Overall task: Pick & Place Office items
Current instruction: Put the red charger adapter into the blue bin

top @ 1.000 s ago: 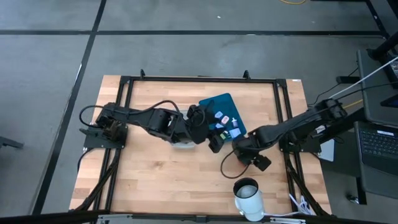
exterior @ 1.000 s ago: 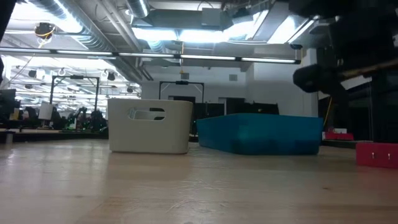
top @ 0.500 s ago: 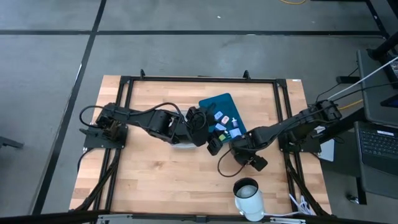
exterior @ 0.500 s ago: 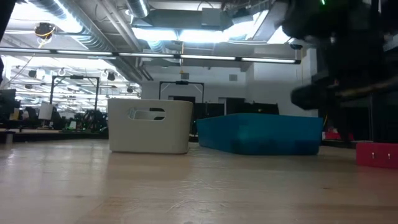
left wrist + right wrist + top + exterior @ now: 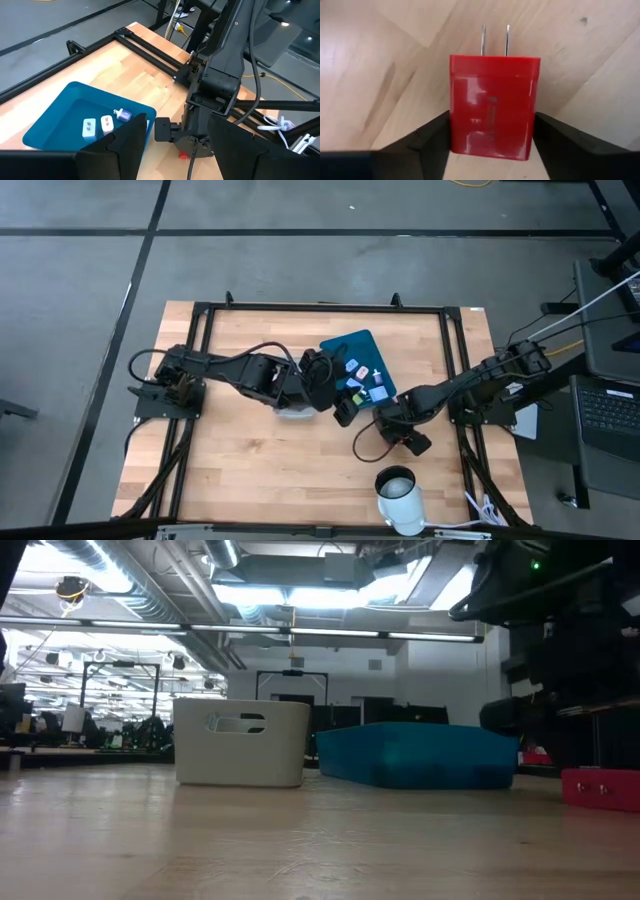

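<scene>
The right hand (image 5: 492, 145) straddles a small red plastic plug block (image 5: 492, 105) on the wooden table (image 5: 240, 470), fingers parted beside it. At frame centre, the teal rectangular tray (image 5: 345, 350) and the open left hand (image 5: 343, 412) crowd close.

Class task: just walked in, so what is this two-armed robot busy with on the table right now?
The right gripper is down at the wooden table, its fingers on either side of a red plug adapter lying beside the teal tray. Whether they grip it yet is unclear. The left gripper hovers open by the tray, which holds several small office items. A white bin stands nearby.
</scene>
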Available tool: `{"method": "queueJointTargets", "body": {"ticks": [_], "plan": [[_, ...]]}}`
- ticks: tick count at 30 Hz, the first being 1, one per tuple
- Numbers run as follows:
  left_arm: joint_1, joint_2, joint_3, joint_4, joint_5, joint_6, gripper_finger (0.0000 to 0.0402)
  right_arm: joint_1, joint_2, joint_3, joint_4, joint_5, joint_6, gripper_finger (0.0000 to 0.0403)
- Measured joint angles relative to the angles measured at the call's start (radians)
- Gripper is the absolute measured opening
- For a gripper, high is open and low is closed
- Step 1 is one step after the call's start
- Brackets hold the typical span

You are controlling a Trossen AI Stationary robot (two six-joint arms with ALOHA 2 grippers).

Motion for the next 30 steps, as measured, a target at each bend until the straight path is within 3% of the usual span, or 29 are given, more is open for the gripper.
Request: {"method": "queueJointTargets", "body": {"ticks": [4, 12, 22, 30], "plan": [[0.005, 0.0, 0.0, 0.0, 0.015, 0.005, 0.0207, 0.0, 0.0, 0.002, 0.029, -0.021, 0.01, 0.0207], [0.011, 0.0, 0.0, 0.001, 0.023, 0.015, 0.0207, -0.002, 0.008, 0.044, -0.001, -0.061, 0.027, 0.0208], [0.008, -0.01, -0.002, 0.002, -0.04, 0.084, 0.0207, -0.045, -0.044, 0.288, -0.237, -0.105, -0.017, 0.0208], [-0.051, -0.152, -0.002, 0.001, -0.279, 0.163, 0.0207, -0.16, -0.163, 0.395, -0.365, -0.108, -0.019, 0.0208]]}}
